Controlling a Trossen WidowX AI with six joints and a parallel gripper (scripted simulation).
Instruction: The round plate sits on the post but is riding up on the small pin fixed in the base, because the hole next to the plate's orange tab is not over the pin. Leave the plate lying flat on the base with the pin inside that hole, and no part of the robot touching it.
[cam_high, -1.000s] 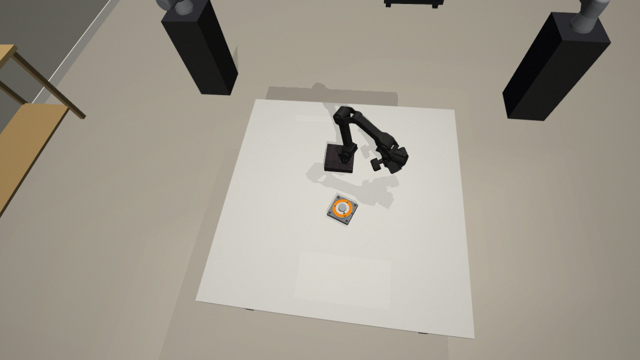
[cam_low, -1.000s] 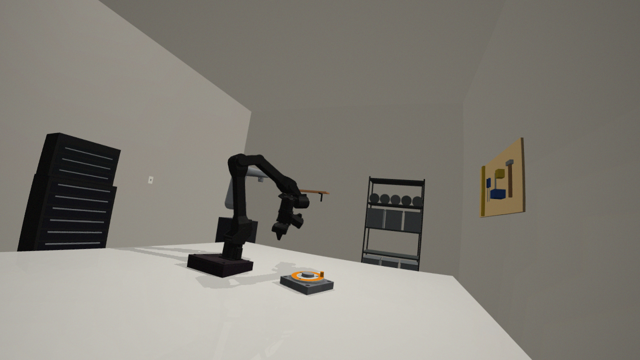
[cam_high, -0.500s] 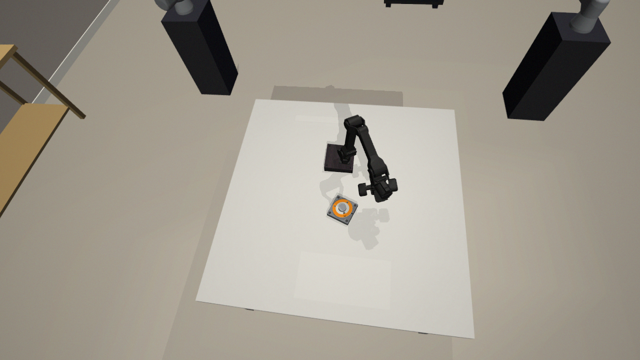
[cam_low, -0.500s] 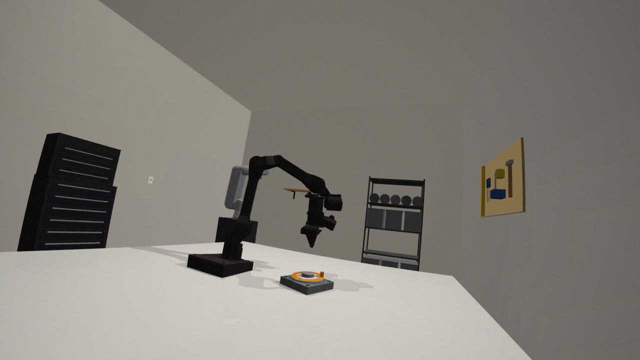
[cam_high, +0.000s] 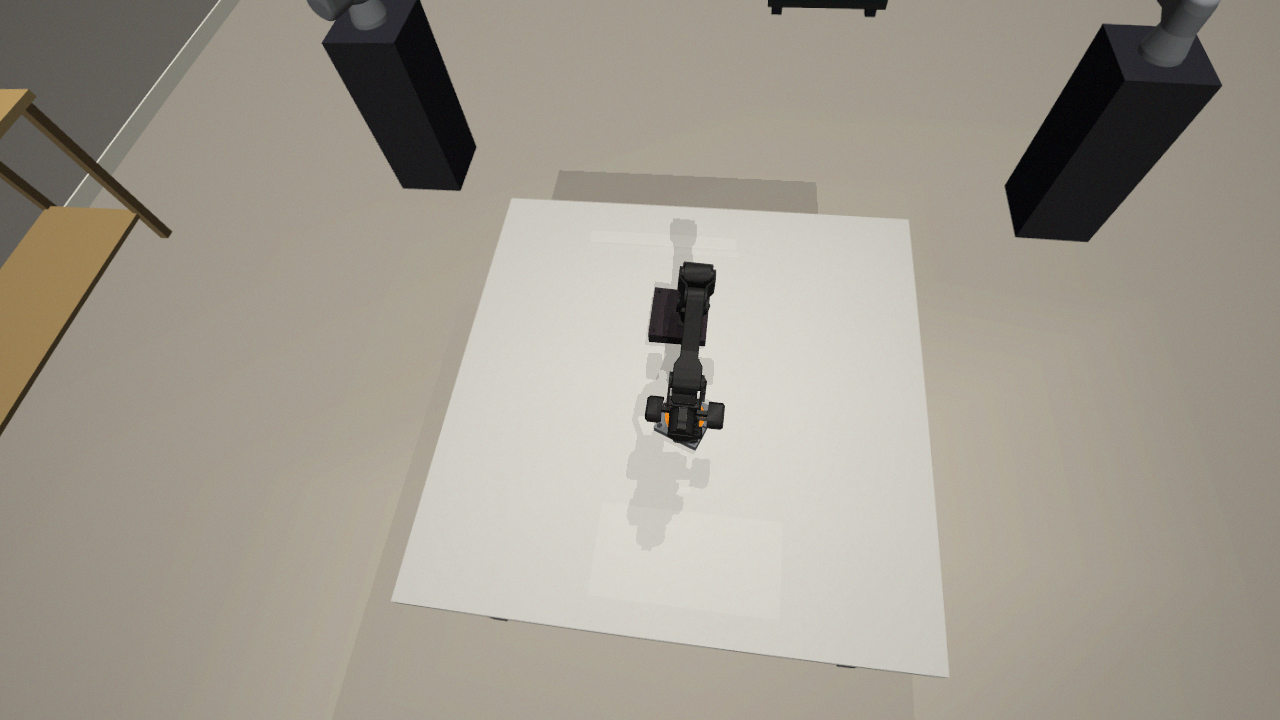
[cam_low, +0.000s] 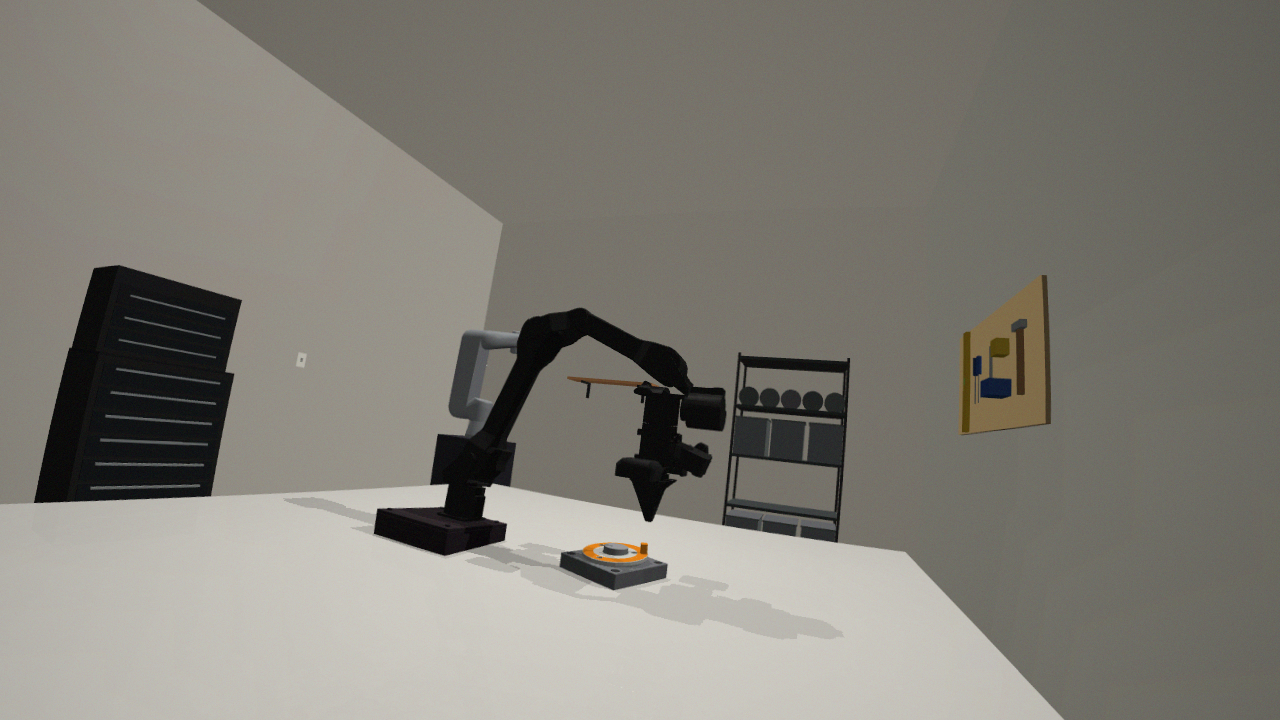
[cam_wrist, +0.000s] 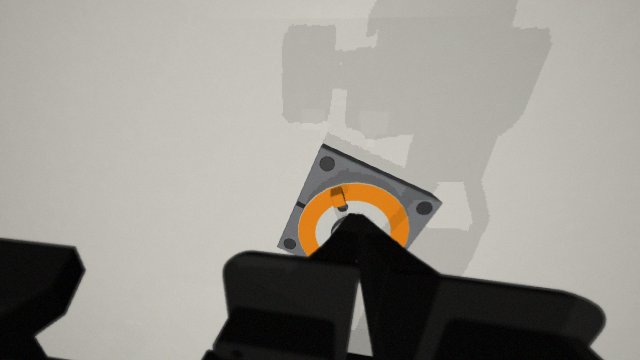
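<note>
The round plate (cam_low: 588, 553) (cam_wrist: 372, 192), white with an orange ring, sits around the grey post (cam_low: 615, 548) on the square dark grey base (cam_low: 614, 578) (cam_wrist: 309, 186). Its orange tab (cam_low: 643, 548) (cam_wrist: 339, 198) stands up on the ring, with a dark hole (cam_wrist: 342, 207) just beside it. I cannot make out the small pin, nor the plate's exact tilt. My gripper (cam_low: 648, 519) (cam_wrist: 354, 220) is shut and empty, pointing down above the tab side of the plate, not touching it. In the top view the arm hides most of the plate.
The white table (cam_high: 805, 402) (cam_low: 268, 617) bears the base and the arm's dark mount (cam_high: 664, 317) (cam_low: 438, 534), which stands behind the base in the top view. Black pedestals (cam_high: 402, 107) (cam_high: 1100, 152) stand beyond the table. The arm's shadow falls beside the base.
</note>
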